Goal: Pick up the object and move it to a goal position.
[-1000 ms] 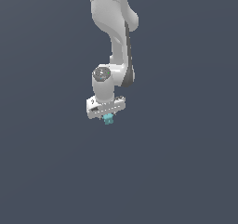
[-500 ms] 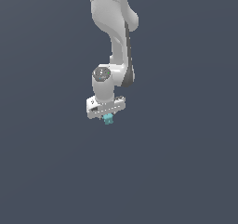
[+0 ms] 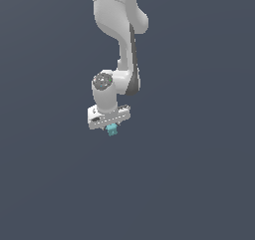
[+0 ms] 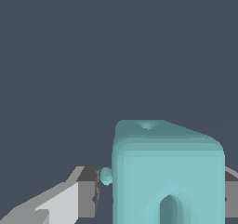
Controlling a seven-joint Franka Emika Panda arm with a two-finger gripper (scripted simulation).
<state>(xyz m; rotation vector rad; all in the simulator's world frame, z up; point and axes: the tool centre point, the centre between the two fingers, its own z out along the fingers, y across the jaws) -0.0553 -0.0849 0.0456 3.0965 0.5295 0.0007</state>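
The object (image 3: 112, 130) is a tiny teal blocky piece hanging just under the white gripper (image 3: 111, 126), which is held in mid-air on the white arm. In the wrist view the object (image 4: 167, 172) fills the space between the two fingers, showing a small arched notch on its near face and a dimple on top. One grey finger (image 4: 86, 190) meets a small teal nub on the object's side. The other finger (image 4: 231, 190) presses against the opposite side. The gripper is shut on the object.
Only a plain dark blue-grey background surrounds the arm (image 3: 122, 30) in both views. No table, goal marker or other item shows.
The gripper, with the object held in it, has drifted slightly toward the exterior view's left. The grip is unchanged.
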